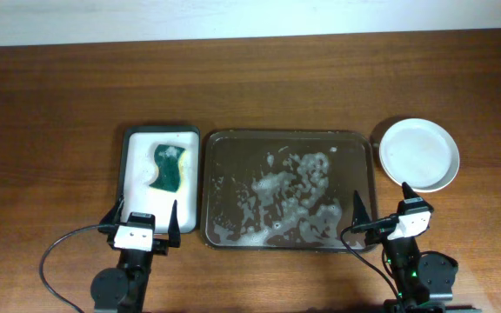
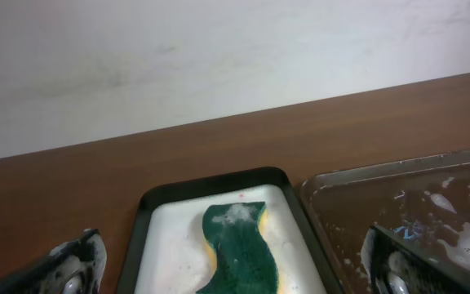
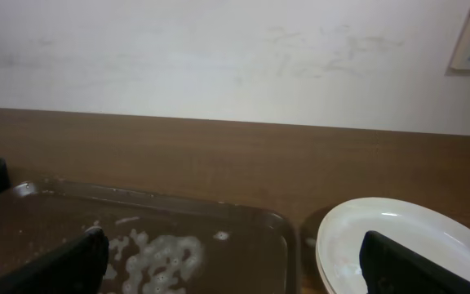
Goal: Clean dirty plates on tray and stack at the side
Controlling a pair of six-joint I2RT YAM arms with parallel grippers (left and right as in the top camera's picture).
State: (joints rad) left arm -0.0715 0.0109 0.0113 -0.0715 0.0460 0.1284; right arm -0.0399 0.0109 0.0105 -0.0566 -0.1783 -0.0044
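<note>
The plates (image 1: pixel 419 154) sit in a stack on the table right of the tray. The top one is white, with no red smear showing (image 3: pixel 382 237). The dark brown tray (image 1: pixel 233 174) lies in the middle holding only soapy water and patches of foam, and no plate is on it. Its far rim (image 3: pixel 243 214) shows in the right wrist view. My left gripper (image 1: pixel 146 211) hangs open at the near end of the small tray, nothing between its fingers (image 2: pixel 80 261). My right gripper (image 1: pixel 382 198) is open and empty over the tray's near right corner, beside the stack.
A green and yellow sponge (image 1: pixel 169 168) lies in foam inside the small black-rimmed white tray (image 1: pixel 162 129), left of the brown tray. In the left wrist view the sponge (image 2: pixel 239 249) is straight ahead between the fingers. Bare wooden table surrounds everything.
</note>
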